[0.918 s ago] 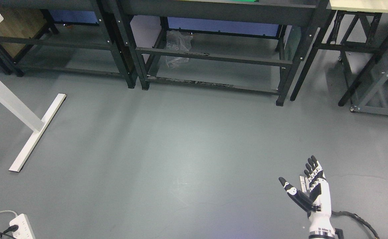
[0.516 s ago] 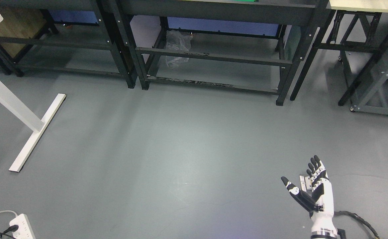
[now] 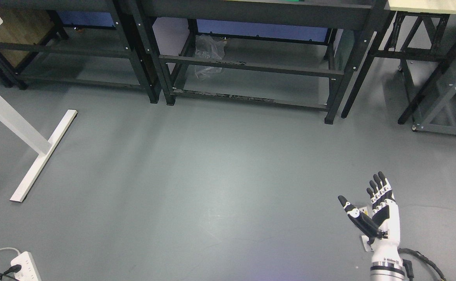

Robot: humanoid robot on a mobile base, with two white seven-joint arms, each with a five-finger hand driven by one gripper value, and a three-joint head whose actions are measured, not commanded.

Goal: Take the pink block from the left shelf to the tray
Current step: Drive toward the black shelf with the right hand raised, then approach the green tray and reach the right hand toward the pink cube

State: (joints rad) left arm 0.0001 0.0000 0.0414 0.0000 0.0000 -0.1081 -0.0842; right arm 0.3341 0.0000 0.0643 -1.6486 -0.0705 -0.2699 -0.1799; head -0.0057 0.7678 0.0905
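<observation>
My right hand (image 3: 368, 203) rises from the bottom right over bare grey floor, white with black fingers, palm turned left, fingers straight and thumb spread, holding nothing. No pink block and no tray show in this view. A sliver of something green (image 3: 296, 1) lies on the top of the middle black shelf (image 3: 251, 68) at the upper edge. My left arm is out of the picture.
Black metal shelf frames (image 3: 134, 50) line the back, with a crumpled clear plastic bag (image 3: 209, 54) under the middle one. A white table leg and foot (image 3: 42, 156) stand at the left. A white power strip (image 3: 27, 267) lies at the bottom left. A wood-topped bench (image 3: 433, 6) is at the upper right.
My right hand has lifted and drifted a little to the right, staying open. The view itself has barely shifted.
</observation>
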